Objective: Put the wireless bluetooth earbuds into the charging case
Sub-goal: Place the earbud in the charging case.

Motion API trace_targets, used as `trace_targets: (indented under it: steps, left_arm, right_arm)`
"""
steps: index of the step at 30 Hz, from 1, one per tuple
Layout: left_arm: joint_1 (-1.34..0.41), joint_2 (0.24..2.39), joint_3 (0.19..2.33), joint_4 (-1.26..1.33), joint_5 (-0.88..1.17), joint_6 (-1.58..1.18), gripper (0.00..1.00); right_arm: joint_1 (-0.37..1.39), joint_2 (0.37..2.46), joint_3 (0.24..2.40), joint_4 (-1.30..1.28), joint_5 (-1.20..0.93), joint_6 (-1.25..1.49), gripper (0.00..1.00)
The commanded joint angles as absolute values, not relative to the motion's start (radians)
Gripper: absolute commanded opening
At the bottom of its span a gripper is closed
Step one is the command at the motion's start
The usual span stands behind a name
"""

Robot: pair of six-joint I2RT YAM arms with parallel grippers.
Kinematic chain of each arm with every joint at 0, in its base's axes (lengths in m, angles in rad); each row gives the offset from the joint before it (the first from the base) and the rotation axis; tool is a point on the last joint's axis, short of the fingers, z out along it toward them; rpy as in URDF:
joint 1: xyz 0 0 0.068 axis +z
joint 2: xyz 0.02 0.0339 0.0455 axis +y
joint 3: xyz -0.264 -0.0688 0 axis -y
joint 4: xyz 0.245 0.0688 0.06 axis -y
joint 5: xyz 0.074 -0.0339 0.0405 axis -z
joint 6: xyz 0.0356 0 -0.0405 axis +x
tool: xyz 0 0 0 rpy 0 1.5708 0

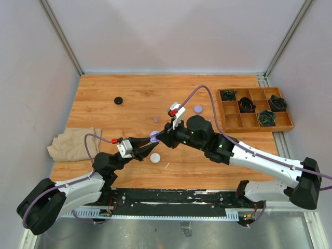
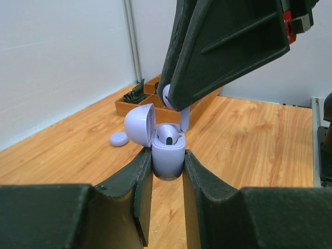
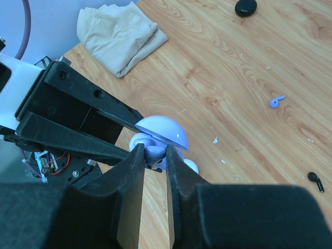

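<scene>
Open lavender plastic charging case [image 1: 154, 136]: wooden bench [image 1: 135, 83] centre. Folded beige cloth [image 1: 75, 143]: left of it. Compartmented wooden tray [image 1: 232, 121]: far right, behind.

Both arms are built to 1 colour scheme. The left arm [image 1: 78, 188] and the right arm [image 1: 264, 160] each have white link shells set between rounded black joint housings, with a larger black housing at the base end.

A white left camera module [image 1: 124, 147] with a red tab is fitted behind the left hand [image 1: 150, 144]. The right camera module [image 1: 176, 110], behind the right hand [image 1: 161, 137], is also white with a red tab.

The left cable [image 1: 93, 135] and the right cable [image 1: 204, 86] are both lavender and lead to the camera modules.

The fingers [image 2: 137, 187] are matte black wedges with flat inner faces. Raised ribs brace the outer faces.
</scene>
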State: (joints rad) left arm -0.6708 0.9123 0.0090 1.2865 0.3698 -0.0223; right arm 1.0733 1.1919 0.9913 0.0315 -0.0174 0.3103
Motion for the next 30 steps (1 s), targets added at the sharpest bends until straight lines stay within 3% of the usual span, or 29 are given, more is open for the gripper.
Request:
trace_targets:
  steps: [1, 23, 30]
  left_arm:
    - [-0.675, 0.901, -0.035, 1.334, 0.355, -0.012, 0.00]
    - [-0.675, 0.901, -0.035, 1.335, 0.356, -0.014, 0.00]
    - [-0.675, 0.898, -0.035, 1.333, 0.355, -0.017, 0.00]
  right_arm:
    - [1.087, 1.202, 0.974, 0.076, -0.001, 0.326, 0.16]
    - [1.088, 1.185, 0.930, 0.122, 0.024, 0.332, 0.16]
    - [1.088, 1.191, 0.931, 0.106, 0.016, 0.340, 0.25]
